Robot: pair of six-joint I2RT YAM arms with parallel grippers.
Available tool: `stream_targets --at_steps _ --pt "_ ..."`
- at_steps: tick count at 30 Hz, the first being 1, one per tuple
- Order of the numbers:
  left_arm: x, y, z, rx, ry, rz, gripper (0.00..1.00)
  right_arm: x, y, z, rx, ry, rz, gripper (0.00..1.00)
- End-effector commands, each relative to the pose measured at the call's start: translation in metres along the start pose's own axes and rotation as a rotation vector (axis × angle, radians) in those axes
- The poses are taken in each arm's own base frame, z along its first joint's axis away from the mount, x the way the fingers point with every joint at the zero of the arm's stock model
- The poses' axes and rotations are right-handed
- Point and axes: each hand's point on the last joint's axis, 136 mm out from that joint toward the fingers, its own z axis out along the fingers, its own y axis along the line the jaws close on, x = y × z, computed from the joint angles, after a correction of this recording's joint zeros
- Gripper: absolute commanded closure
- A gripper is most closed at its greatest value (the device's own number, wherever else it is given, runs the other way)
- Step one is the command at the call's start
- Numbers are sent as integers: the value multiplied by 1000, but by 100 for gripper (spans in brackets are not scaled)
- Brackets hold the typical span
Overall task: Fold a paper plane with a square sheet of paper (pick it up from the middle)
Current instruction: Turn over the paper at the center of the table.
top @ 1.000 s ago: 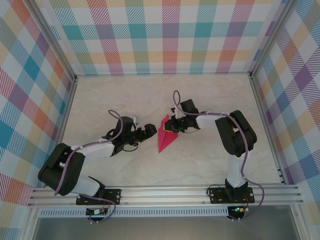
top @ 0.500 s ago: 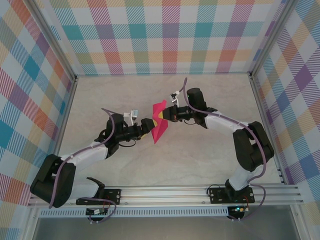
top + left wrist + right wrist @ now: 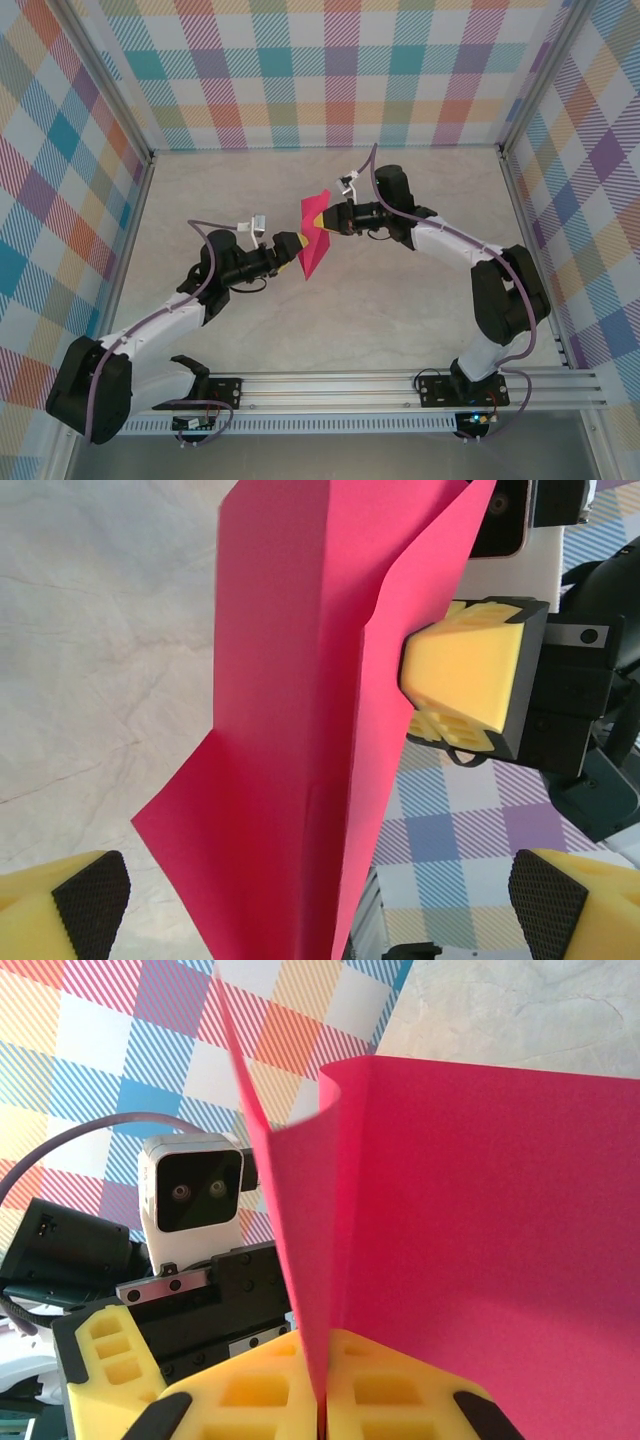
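Marble table (image 3: 400,310), plaid walls (image 3: 340,70); right pincer (image 3: 327,222) clamps folded paper (image 3: 312,252) aloft; left pincer (image 3: 292,243) gaping near it.

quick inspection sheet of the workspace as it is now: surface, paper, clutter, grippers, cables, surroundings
surface: pale marbled tabletop, flat and dry
job's things: pink paper, partly folded, lifted off the table between the arms
clutter: nothing seen
grippers: right gripper shut on the paper's upper part; left gripper open, jaws spread wide on either side of the paper's lower part
cables: purple-grey cables loop along both arms, away from the paper
surroundings: plaid walls on three sides; aluminium frame rail at the near edge
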Motion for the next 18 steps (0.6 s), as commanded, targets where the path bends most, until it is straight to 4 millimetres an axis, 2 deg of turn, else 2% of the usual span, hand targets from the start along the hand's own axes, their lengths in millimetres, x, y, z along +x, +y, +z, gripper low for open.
stream_targets --at_steps 1,7,11,14,18 --pt "-6 7 -7 -49 -30 9 0 -10 21 -8 -17 -31 -64 92" --pt "0 -4 2 13 19 -5 1 -12 20 -5 -35 -26 -54 92" --pt "1 -10 12 48 39 -20 5 -14 17 -3 -42 -27 -39 92" --pt "0 -14 17 83 48 -32 13 -14 15 -2 -45 -24 -31 92" --pt "-1 -23 22 126 50 -30 31 -14 14 -1 -43 -21 -27 92"
